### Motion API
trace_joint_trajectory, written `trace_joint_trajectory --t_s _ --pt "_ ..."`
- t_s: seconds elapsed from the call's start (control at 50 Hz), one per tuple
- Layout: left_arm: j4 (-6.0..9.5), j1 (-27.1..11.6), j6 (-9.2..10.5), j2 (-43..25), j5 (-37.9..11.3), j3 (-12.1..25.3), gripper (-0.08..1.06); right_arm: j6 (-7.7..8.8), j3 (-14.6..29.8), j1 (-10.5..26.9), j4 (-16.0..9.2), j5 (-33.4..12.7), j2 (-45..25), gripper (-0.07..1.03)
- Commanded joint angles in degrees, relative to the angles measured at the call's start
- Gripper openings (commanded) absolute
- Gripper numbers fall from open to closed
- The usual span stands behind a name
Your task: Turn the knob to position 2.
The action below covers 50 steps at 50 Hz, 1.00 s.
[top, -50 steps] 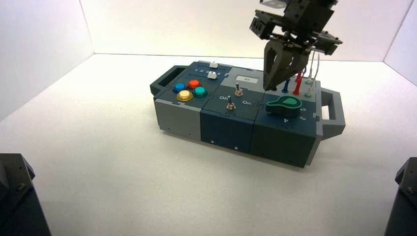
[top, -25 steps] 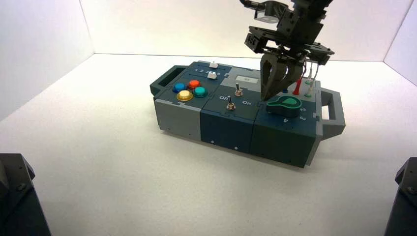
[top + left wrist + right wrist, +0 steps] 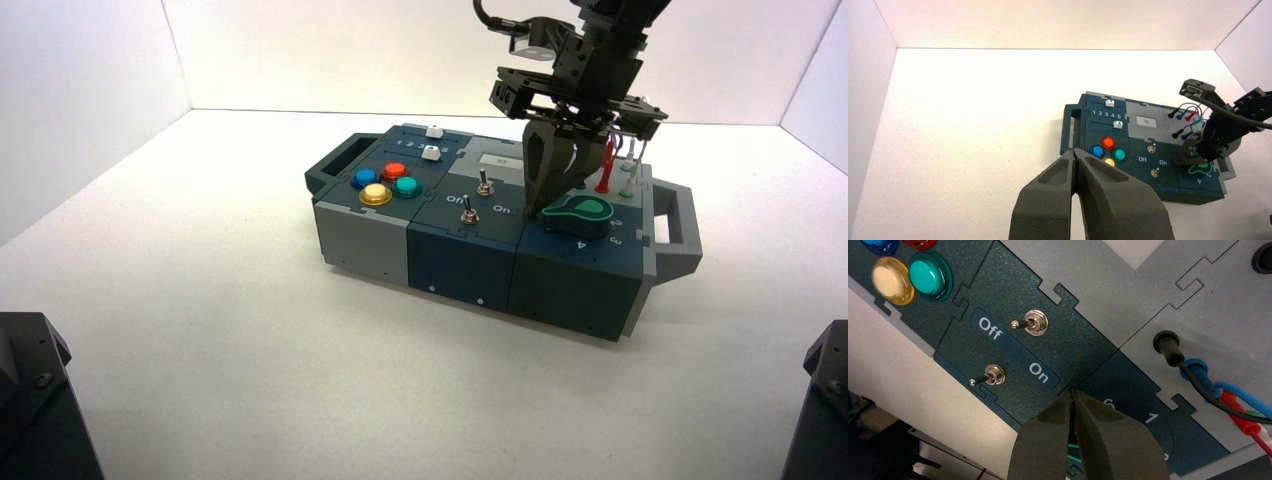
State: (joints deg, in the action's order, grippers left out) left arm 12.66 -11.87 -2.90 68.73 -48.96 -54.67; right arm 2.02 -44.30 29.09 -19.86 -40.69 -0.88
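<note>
The knob (image 3: 580,215) is a dark-green dial with a brighter green teardrop pointer, on the right block of the box (image 3: 470,255). Its narrow end points towards the toggle switches. My right gripper (image 3: 541,204) is shut and empty, tips down at that narrow end, just above the box top. In the right wrist view its tips (image 3: 1074,393) close over the panel beside the white digits 6 (image 3: 1107,403) and 1 (image 3: 1151,417). A green sliver of the knob (image 3: 1073,446) shows between the fingers. The digit 2 is hidden there. My left gripper (image 3: 1076,151) is shut and parked away from the box.
Two metal toggle switches (image 3: 1034,323) (image 3: 992,375) sit between "Off" and "On", both levers towards Off. Coloured buttons (image 3: 385,182) are on the box's left block. Plugged wires (image 3: 608,165) stand behind the knob. The box has handles at both ends (image 3: 685,230).
My right gripper has come down and shifted left, from above the wires to the knob's narrow end. The knob has not visibly turned. The left arm has not moved.
</note>
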Motion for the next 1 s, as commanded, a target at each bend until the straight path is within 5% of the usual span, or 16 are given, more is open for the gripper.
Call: trace_joint_trajectory --t_s 0.02,1.0 --pt "-0.09 -0.26 -0.44 -0.79 0.62 2.02 -0.03 0.09 1.14 0.09 0.00 -0.70 1.05 -0.02" --pt "-0.09 -0.26 -2.64 -2.72 1.85 2.11 -0.03 -1.58 -0.44 0.18 -0.09 -5.62 4.66 -0.02"
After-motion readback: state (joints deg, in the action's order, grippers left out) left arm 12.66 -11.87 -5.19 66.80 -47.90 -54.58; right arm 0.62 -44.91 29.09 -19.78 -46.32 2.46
